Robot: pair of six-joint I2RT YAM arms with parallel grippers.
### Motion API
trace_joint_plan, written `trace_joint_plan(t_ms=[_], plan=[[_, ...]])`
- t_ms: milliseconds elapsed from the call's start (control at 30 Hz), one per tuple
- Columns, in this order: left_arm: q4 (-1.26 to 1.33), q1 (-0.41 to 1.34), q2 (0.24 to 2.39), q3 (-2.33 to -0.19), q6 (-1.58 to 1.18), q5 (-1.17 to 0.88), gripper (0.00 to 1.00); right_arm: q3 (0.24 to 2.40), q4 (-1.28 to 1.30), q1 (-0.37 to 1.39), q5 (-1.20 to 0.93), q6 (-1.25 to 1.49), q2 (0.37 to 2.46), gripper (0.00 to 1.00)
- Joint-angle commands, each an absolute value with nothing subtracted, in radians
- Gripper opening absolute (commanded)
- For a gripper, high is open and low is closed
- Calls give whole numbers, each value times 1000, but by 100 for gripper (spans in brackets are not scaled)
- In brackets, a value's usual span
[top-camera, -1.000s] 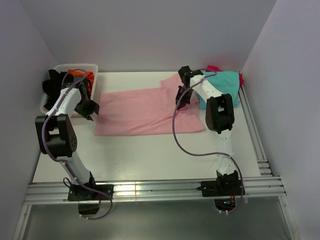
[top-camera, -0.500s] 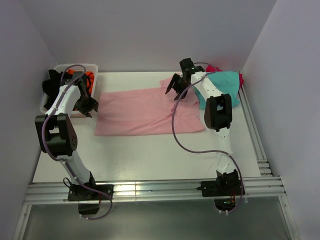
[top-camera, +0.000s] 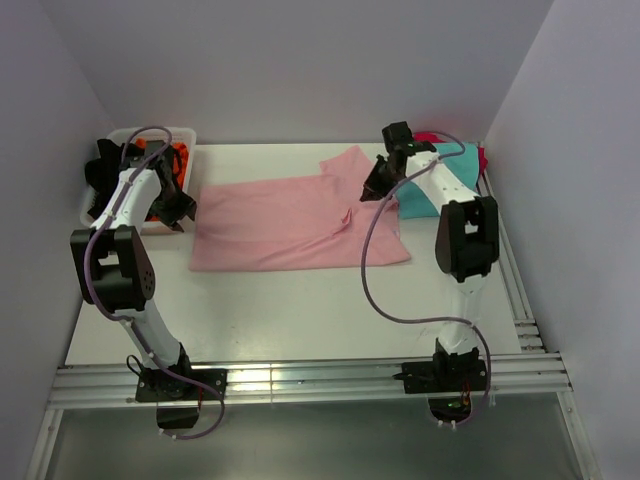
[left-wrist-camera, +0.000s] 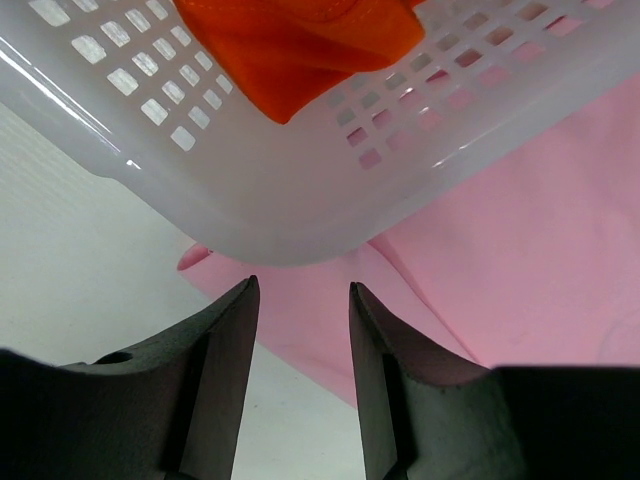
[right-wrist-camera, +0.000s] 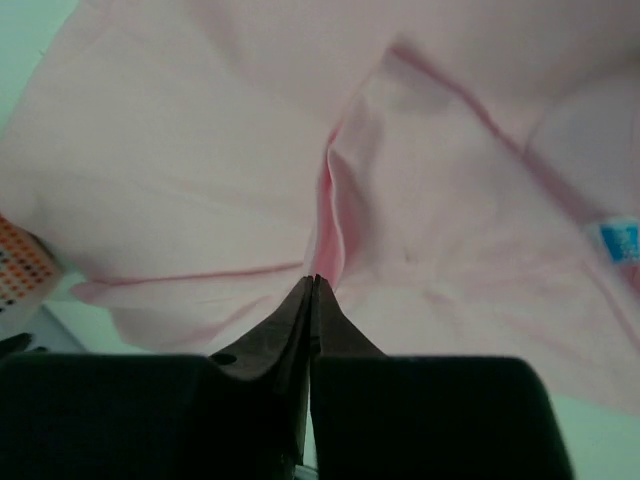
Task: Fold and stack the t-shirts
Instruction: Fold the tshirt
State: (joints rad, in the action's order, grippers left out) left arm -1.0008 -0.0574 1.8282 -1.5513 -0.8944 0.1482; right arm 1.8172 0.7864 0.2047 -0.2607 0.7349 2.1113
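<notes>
The light pink t-shirt point(top-camera: 280, 220) lies spread flat across the middle of the table. My right gripper point(top-camera: 368, 190) is over its right part, near the sleeve. Its jaws are shut on nothing, above the pink cloth point(right-wrist-camera: 330, 220) and apart from its raised fold point(right-wrist-camera: 314, 280). My left gripper point(top-camera: 178, 215) hovers open at the shirt's left edge point(left-wrist-camera: 300, 330), beside the basket corner, with nothing between its fingers. A teal t-shirt point(top-camera: 468, 160) lies on a magenta one point(top-camera: 430, 137) at the back right. An orange t-shirt point(top-camera: 178, 152) point(left-wrist-camera: 300, 40) sits in the basket.
The white slotted plastic basket point(top-camera: 150, 133) point(left-wrist-camera: 250, 200) stands at the back left, touching the pink shirt's edge, with dark cloth point(top-camera: 100, 172) in its left side. The right arm reaches over the teal shirt. Walls close the table on three sides.
The right gripper let go, opened wide, shifted right and shut again above the pink shirt. The left gripper has edged slightly toward the basket and stays open.
</notes>
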Motion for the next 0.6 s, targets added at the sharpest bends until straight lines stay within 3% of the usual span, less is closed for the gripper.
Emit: trace_joint_plan(t_ms=[0, 167, 567], plan=[[-970, -54, 1795, -1520, -867, 153, 47, 1679, 761, 209, -192, 721, 1956, 0], [-937, -54, 1807, -1496, -864, 120, 46, 1600, 784, 238, -160, 726, 1934, 0], [-927, -54, 1845, -1572, -833, 69, 45, 1650, 821, 353, -110, 765, 2069, 0]])
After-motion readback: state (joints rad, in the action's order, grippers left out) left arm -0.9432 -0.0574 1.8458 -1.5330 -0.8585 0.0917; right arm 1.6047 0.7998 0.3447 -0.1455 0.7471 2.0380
